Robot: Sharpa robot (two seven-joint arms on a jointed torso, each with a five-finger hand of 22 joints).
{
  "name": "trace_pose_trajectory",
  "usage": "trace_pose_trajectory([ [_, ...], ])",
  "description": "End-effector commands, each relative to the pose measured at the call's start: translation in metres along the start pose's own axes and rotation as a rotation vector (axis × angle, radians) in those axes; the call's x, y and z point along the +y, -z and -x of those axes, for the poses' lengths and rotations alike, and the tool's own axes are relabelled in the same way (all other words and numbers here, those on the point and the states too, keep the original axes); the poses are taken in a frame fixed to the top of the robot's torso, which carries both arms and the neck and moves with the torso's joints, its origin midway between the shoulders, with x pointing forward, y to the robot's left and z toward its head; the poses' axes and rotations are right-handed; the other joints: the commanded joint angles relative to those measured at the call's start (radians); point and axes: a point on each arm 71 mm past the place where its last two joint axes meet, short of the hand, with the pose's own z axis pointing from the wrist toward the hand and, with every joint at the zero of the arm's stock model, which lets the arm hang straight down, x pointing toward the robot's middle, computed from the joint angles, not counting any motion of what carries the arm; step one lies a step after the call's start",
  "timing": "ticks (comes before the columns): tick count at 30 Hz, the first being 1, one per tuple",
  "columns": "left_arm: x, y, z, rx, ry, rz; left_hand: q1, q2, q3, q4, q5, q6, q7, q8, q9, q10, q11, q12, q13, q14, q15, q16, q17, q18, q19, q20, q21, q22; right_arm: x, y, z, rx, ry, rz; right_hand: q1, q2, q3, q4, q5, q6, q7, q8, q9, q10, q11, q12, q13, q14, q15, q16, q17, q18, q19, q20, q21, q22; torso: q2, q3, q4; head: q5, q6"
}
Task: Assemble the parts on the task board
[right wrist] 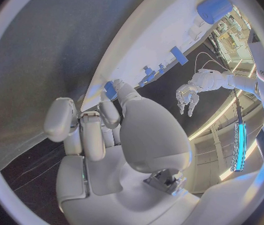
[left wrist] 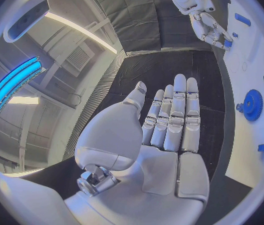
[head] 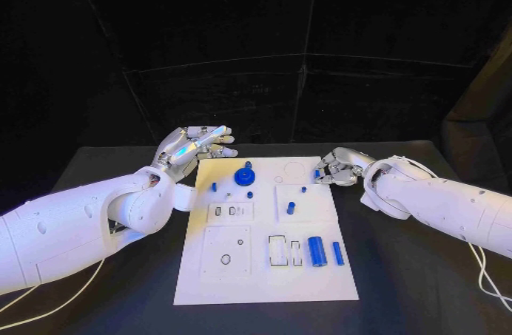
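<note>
White task board (head: pixel 267 276) on the black counter (head: pixel 405 276) carries one blue gear (head: pixel 246 177) that we count. Beside its far corners, our left hand (head: pixel 197 146) spreads its fingers, empty, while our right hand (head: pixel 339 166) pinches one small blue part (head: pixel 318 174).

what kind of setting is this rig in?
Probably a robotics lab test cell. A black table with dark curtains behind it, a white task board of small blue parts such as a blue gear, and strip lights overhead. The right robot hand pinches a small blue part.
</note>
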Motion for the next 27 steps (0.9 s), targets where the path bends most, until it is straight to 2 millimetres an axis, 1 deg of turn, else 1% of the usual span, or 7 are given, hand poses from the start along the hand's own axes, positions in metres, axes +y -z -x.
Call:
trace_pose_trajectory([
  [1,-0.0010,-0.0003,-0.0013,0.015,0.008,-0.007,-0.001,0.011,0.002,-0.002,0.007,0.003,0.005,-0.006,0.000,-0.002,0.004,-0.004,-0.001,-0.003,0.004,-0.005,0.002,0.007,0.001,0.005,-0.004,-0.001,0.0011,-0.0006,0.0014,-0.014,0.004,0.005,-0.005,0.002,-0.005,-0.002,0.007,-0.006,0.000,-0.006,-0.001,-0.008,0.000,-0.004,-0.001,0.077,0.002,-0.005,0.130,-0.004,-0.004,0.000,0.000,-0.001,0.000,-0.0002,-0.0004,0.000,-0.001],
  [6,-0.0010,-0.0003,-0.0012,0.015,0.008,-0.007,-0.001,0.011,0.002,-0.002,0.007,0.003,0.005,-0.006,0.000,-0.002,0.004,-0.004,-0.001,-0.003,0.004,-0.005,0.002,0.007,0.001,0.005,-0.004,-0.001,0.0014,-0.0009,0.0011,-0.014,0.004,0.005,-0.006,0.002,-0.007,-0.001,0.007,-0.010,0.000,-0.007,-0.001,-0.009,0.001,-0.005,-0.001,0.078,0.002,-0.004,0.130,-0.004,-0.004,0.001,0.000,0.000,0.000,-0.0002,0.0005,-0.001,-0.001],
  [9,-0.0010,-0.0003,-0.0012,0.016,0.008,-0.007,-0.001,0.011,0.002,-0.002,0.007,0.003,0.005,-0.006,0.000,-0.002,0.004,-0.004,-0.001,-0.003,0.004,-0.005,0.002,0.007,0.001,0.005,-0.004,-0.001,0.0017,-0.0010,0.0010,-0.017,0.004,0.006,-0.003,0.011,-0.002,-0.001,0.003,-0.002,-0.001,-0.001,0.002,-0.006,0.000,-0.002,0.002,0.078,0.002,-0.004,0.131,-0.004,-0.003,0.001,0.000,0.001,0.000,-0.0002,0.0003,-0.001,-0.001],
  [13,-0.0009,-0.0003,-0.0012,0.016,0.008,-0.007,-0.001,0.011,0.002,-0.002,0.007,0.003,0.005,-0.006,0.000,-0.002,0.004,-0.004,-0.001,-0.003,0.004,-0.005,0.002,0.007,0.001,0.005,-0.004,-0.001,0.0022,-0.0011,0.0013,-0.025,0.004,0.008,0.014,0.045,0.024,-0.006,-0.040,0.046,-0.011,0.032,0.012,0.001,-0.009,0.006,0.011,0.078,-0.004,-0.003,0.133,-0.005,-0.001,-0.003,0.002,0.004,0.000,-0.0002,-0.0003,0.000,-0.002],
  [17,-0.0009,-0.0004,-0.0012,0.016,0.008,-0.006,-0.001,0.011,0.002,-0.002,0.007,0.003,0.005,-0.006,0.000,-0.002,0.004,-0.004,-0.001,-0.003,0.004,-0.005,0.002,0.007,0.001,0.005,-0.004,-0.001,0.0026,-0.0010,0.0016,-0.032,0.005,0.010,0.039,0.085,0.068,-0.017,-0.079,0.091,-0.030,0.063,0.022,0.007,-0.025,0.011,0.017,0.079,-0.016,-0.003,0.134,-0.004,0.000,-0.012,0.003,0.005,0.000,0.0000,-0.0003,0.000,-0.002],
  [19,-0.0009,-0.0004,-0.0011,0.016,0.008,-0.006,-0.001,0.011,0.002,-0.002,0.007,0.003,0.005,-0.006,0.000,-0.002,0.004,-0.004,-0.001,-0.003,0.004,-0.005,0.002,0.007,0.001,0.005,-0.004,-0.001,0.0027,-0.0010,0.0018,-0.038,0.005,0.011,0.044,0.094,0.084,-0.022,-0.086,0.099,-0.035,0.070,0.024,0.008,-0.029,0.010,0.017,0.079,-0.020,-0.003,0.134,-0.004,0.000,-0.017,0.002,0.004,0.000,0.0001,-0.0003,0.000,-0.002],
  [27,-0.0009,-0.0002,-0.0006,0.015,0.007,-0.006,-0.001,0.011,0.002,-0.002,0.007,0.003,0.005,-0.006,0.000,-0.002,0.004,-0.004,-0.001,-0.003,0.004,-0.005,0.002,0.007,0.001,0.005,-0.004,-0.001,0.0075,0.0005,0.0026,-0.065,0.003,0.027,0.048,0.094,0.116,-0.037,-0.090,0.096,-0.036,0.075,0.023,0.010,-0.032,0.009,0.018,0.079,-0.025,-0.003,0.136,-0.005,0.001,-0.023,0.003,0.005,-0.001,0.0003,-0.0014,0.003,-0.004],
])
